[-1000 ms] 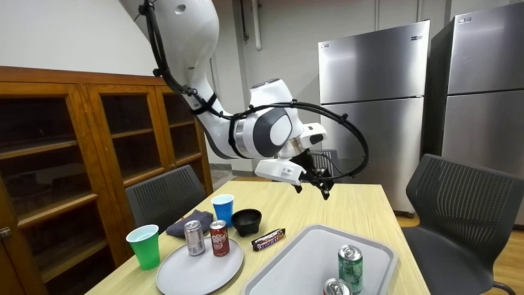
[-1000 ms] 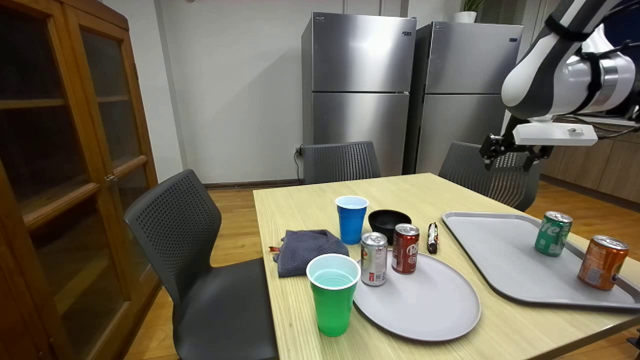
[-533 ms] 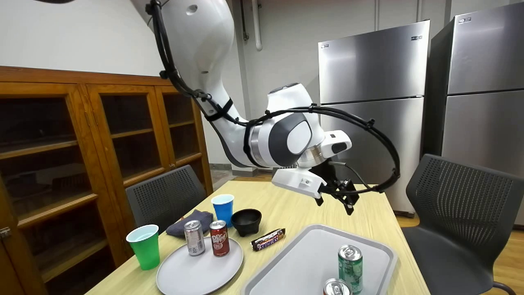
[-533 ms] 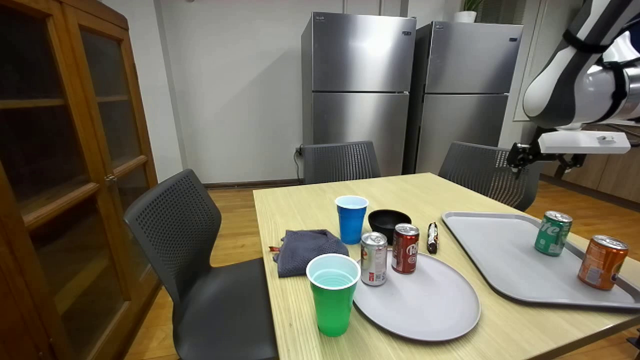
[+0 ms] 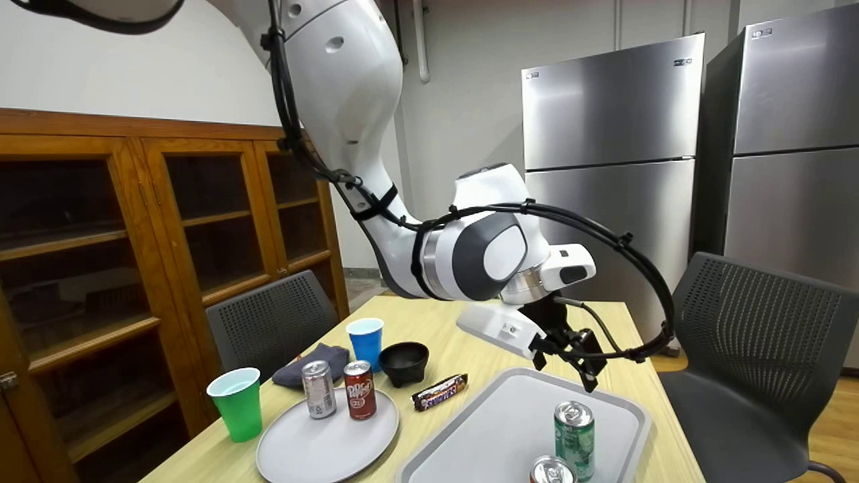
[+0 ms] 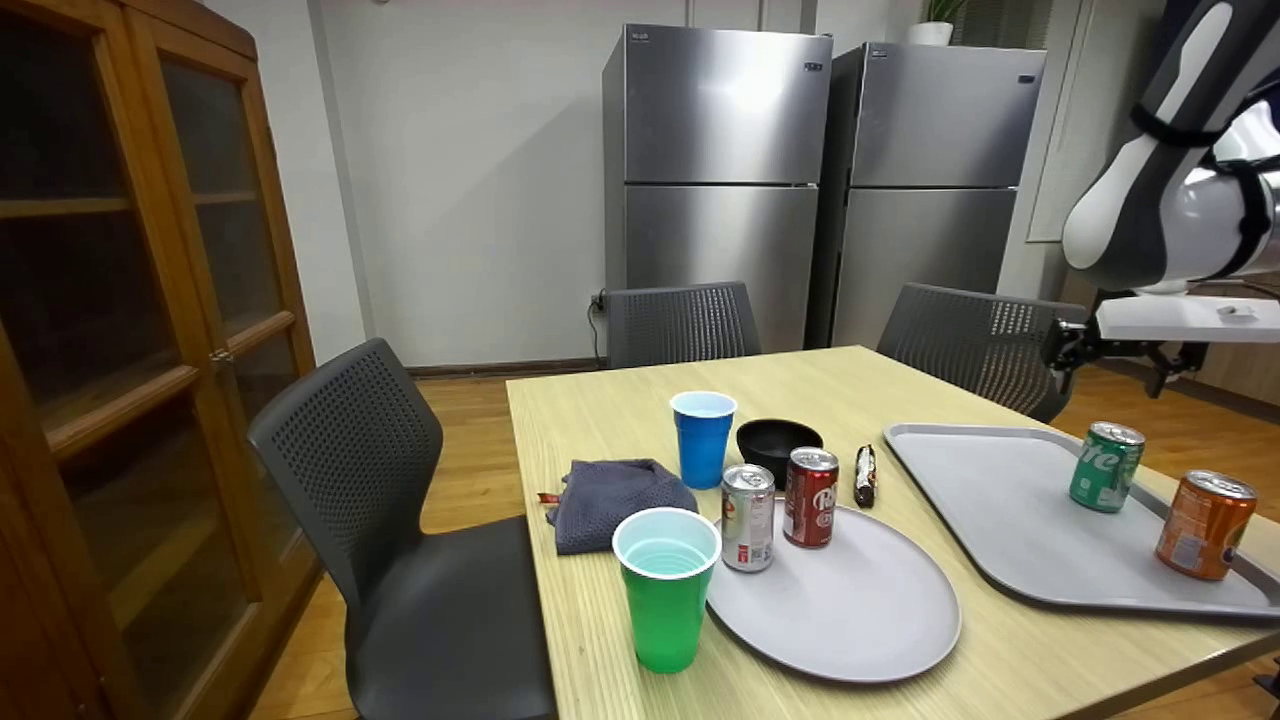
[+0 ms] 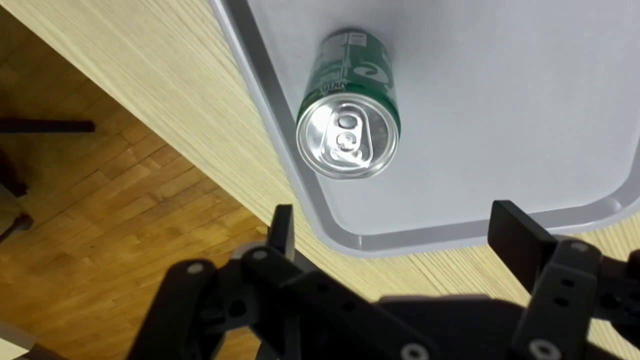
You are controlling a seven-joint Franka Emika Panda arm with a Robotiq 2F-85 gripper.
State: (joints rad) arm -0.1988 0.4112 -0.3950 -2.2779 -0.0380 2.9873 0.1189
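Note:
My gripper (image 7: pixel 395 222) is open and holds nothing, its two black fingers wide apart in the wrist view. It hangs in the air near the far end of a grey tray (image 5: pixel 500 409), as an exterior view shows. A green soda can (image 7: pixel 350 85) stands upright on the tray (image 7: pixel 480 130), beyond the fingertips in the wrist view and apart from them. In an exterior view the gripper (image 6: pixel 1110 383) is above and behind the green can (image 6: pixel 1105 470). An orange can (image 6: pixel 1207 525) also stands on the tray, close to the green one.
A round plate (image 5: pixel 322 453) carries a silver can (image 5: pixel 319 389) and a dark red can (image 5: pixel 360 390). About it are a candy bar (image 5: pixel 439 392), a black bowl (image 5: pixel 404 363), a blue cup (image 5: pixel 366 345), a green cup (image 5: pixel 243 406) and a dark cloth (image 6: pixel 620 505). Chairs surround the table.
Across the last second the arm has swung to the right in both exterior views and then come lower, bringing the gripper closer to the tray. The jaws stayed open; the table items have not moved.

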